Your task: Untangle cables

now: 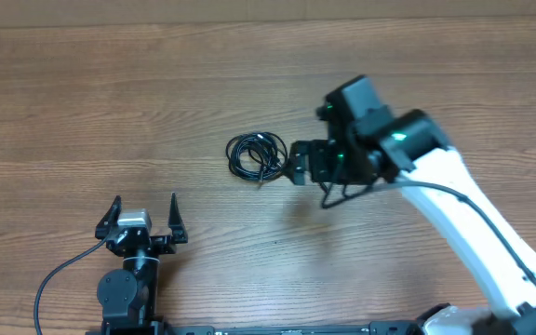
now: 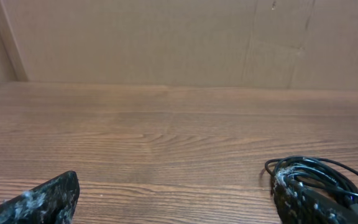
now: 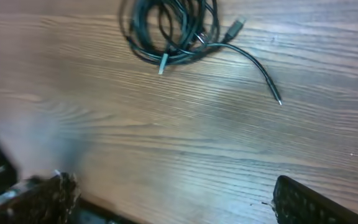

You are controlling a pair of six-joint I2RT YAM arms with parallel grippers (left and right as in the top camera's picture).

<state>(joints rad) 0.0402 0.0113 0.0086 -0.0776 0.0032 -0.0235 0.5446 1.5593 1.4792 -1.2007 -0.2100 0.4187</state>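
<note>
The cables lie as one small coiled black bundle on the wooden table, near its middle. In the right wrist view the cables sit at the top, with one loose strand running right to a thin plug. My right gripper hovers just right of the bundle, pointing at it, open, with nothing between its fingers. My left gripper hovers open near the front edge, well to the left of the bundle and apart from it. In the left wrist view the cables show partly behind the right finger.
The wooden table spreads bare around the bundle. A cardboard wall stands along the far edge. A thick black wire loops off the left gripper at the front left.
</note>
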